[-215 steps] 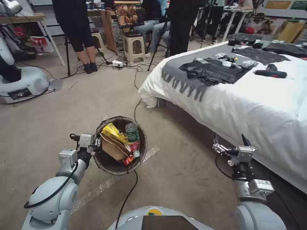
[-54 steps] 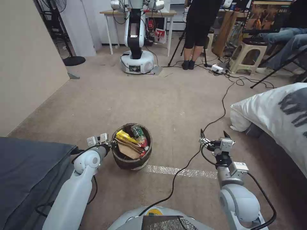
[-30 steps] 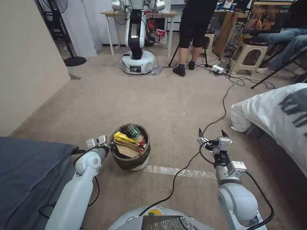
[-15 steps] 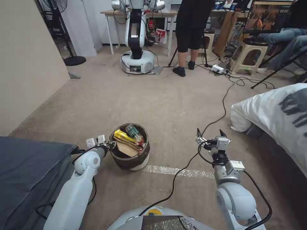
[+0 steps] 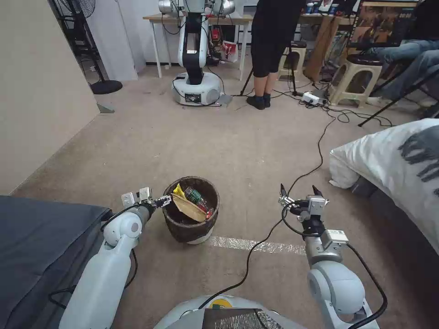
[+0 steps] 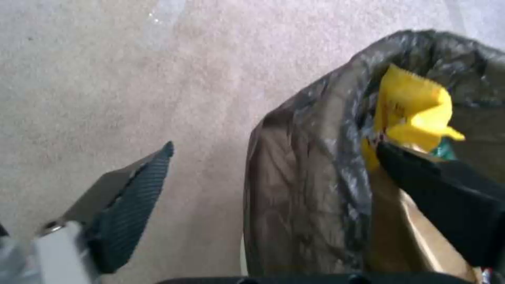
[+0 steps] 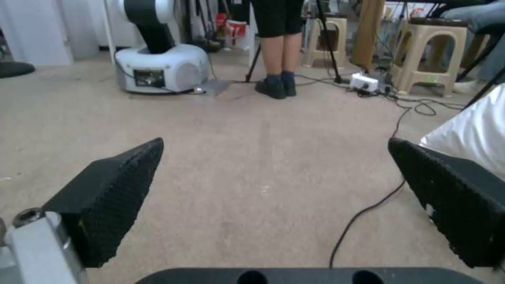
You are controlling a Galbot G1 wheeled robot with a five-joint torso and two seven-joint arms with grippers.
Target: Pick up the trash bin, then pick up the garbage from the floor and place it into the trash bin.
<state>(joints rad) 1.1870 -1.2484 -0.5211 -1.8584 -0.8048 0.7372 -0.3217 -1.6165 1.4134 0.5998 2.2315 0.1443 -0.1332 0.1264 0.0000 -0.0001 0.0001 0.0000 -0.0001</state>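
The trash bin (image 5: 191, 210) stands on the carpet just ahead of the robot in the head view, beside a strip of tape (image 5: 256, 246), its dark liner folded over the rim and garbage (image 5: 190, 204) piled inside: a yellow wrapper, a brown paper bag and a bottle. The left gripper (image 5: 163, 200) sits at the bin's left rim. The right gripper (image 5: 297, 192) hovers apart over bare floor, near a black cable (image 5: 256, 249).

In the left wrist view the left gripper's fingers are spread wide, one outside the bin wall and one inside against the yellow wrapper (image 6: 413, 112), gripping nothing. Pulling away carelessly could snag the loose liner or tip the light bin.

In the right wrist view the right gripper is released and empty.
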